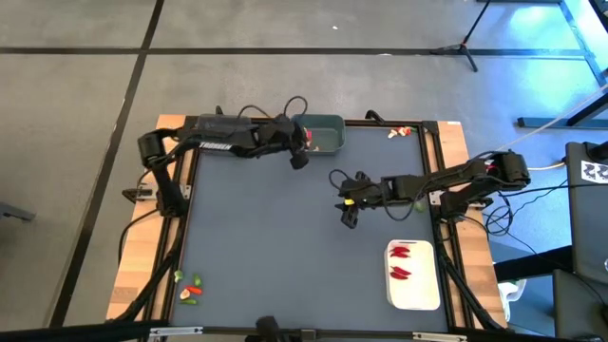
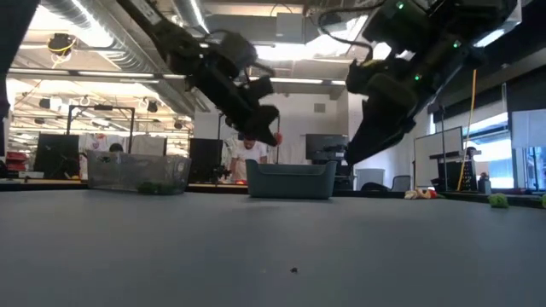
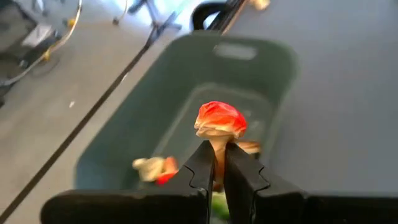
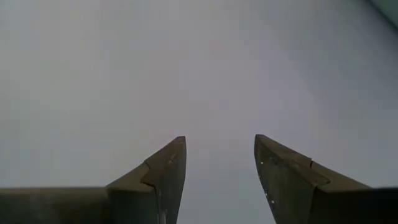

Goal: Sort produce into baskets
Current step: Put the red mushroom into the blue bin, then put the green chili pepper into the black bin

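My left gripper (image 1: 302, 152) hangs at the far edge over the grey-teal bin (image 1: 325, 136). It is shut on a small pale piece with a red cap (image 3: 221, 121), which also shows in the low view (image 2: 276, 136). The bin (image 3: 186, 118) holds tan-and-red pieces (image 3: 155, 168). My right gripper (image 1: 348, 211) is open and empty above the bare table's middle right; its wrist view (image 4: 219, 146) shows only table between the fingers. The white tray (image 1: 414, 294) at the near right holds four red chilies (image 1: 401, 253). Loose pieces lie at the near left (image 1: 191, 286) and the far right (image 1: 404, 131). My left gripper pinches the piece's pale stem (image 3: 219, 147), just below the red cap, between its two fingertips. The fingers slant down from the table's left. The piece is lifted clear above the bin's inside, with the cap sticking out past the fingertips.
A see-through bin with green pieces (image 2: 138, 174) stands at the far left in the low view. Green pieces (image 2: 497, 200) lie at the far right of the table. Wooden rails (image 1: 454, 190) edge the table. Open grey table lies between the arms and the near edge.
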